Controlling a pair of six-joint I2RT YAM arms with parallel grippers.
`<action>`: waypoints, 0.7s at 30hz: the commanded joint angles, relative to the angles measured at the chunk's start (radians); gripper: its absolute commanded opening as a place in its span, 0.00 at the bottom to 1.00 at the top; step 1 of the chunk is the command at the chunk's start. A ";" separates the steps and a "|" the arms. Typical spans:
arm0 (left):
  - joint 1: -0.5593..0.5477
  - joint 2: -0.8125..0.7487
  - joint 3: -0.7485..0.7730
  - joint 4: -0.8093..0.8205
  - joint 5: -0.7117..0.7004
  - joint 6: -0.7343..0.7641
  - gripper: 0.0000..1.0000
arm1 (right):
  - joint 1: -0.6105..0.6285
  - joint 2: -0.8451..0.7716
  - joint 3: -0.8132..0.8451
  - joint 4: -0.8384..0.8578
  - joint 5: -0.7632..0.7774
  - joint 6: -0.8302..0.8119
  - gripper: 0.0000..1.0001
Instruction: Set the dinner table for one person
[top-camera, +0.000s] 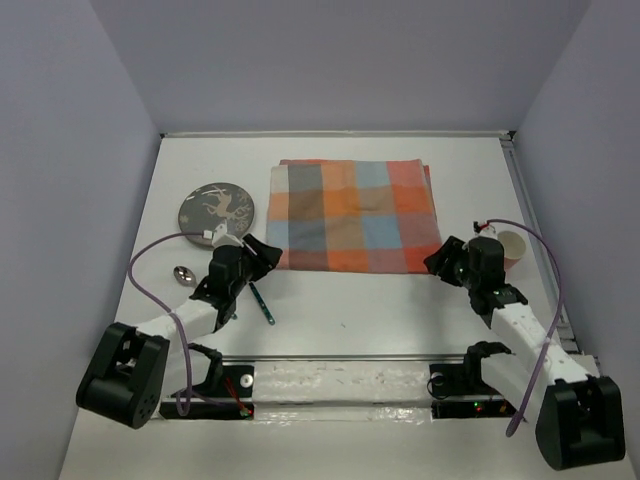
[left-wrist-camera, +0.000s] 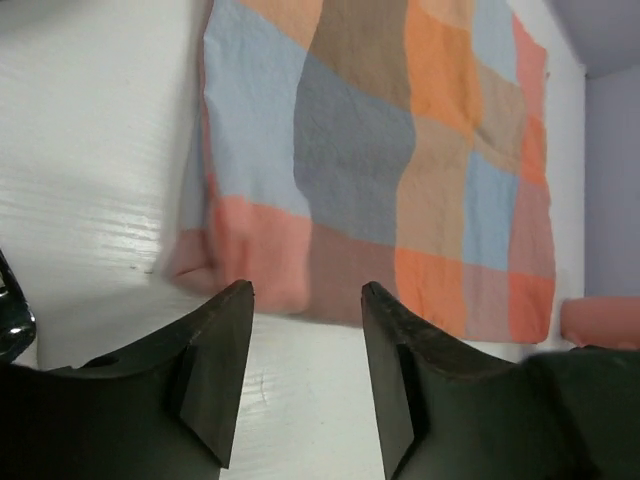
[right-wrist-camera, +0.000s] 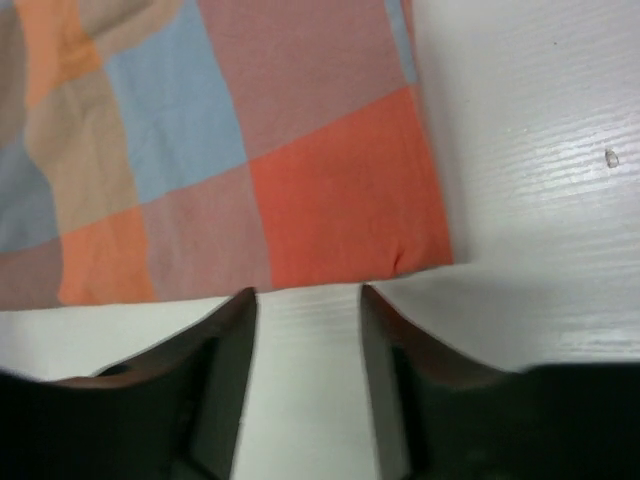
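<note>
The white dinner table (top-camera: 350, 310) carries an orange-and-blue checkered cloth (top-camera: 355, 215) lying flat at its middle. My left gripper (top-camera: 270, 250) is open and empty just off the cloth's near left corner; in the left wrist view (left-wrist-camera: 306, 290) the cloth (left-wrist-camera: 400, 150) lies right ahead of the fingertips. My right gripper (top-camera: 435, 260) is open and empty just off the cloth's near right corner, and in the right wrist view (right-wrist-camera: 306, 293) the cloth's orange corner (right-wrist-camera: 340, 190) lies ahead of it. Neither gripper touches the cloth.
A dark round plate with a pale pattern (top-camera: 216, 208) lies left of the cloth. A metal spoon (top-camera: 183, 274) and a teal-handled utensil (top-camera: 262, 302) lie near my left arm. A pink-and-white cup (top-camera: 513, 247) stands by my right arm.
</note>
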 joint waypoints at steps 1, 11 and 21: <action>-0.010 -0.094 0.002 -0.001 -0.001 0.033 0.87 | 0.000 -0.130 0.001 -0.105 -0.071 0.003 0.59; -0.151 -0.303 0.254 -0.246 -0.131 0.161 0.99 | 0.021 0.028 0.116 0.027 -0.134 -0.007 0.11; -0.201 -0.404 0.519 -0.409 -0.131 0.352 0.99 | 0.072 -0.168 0.310 -0.022 -0.156 -0.069 0.05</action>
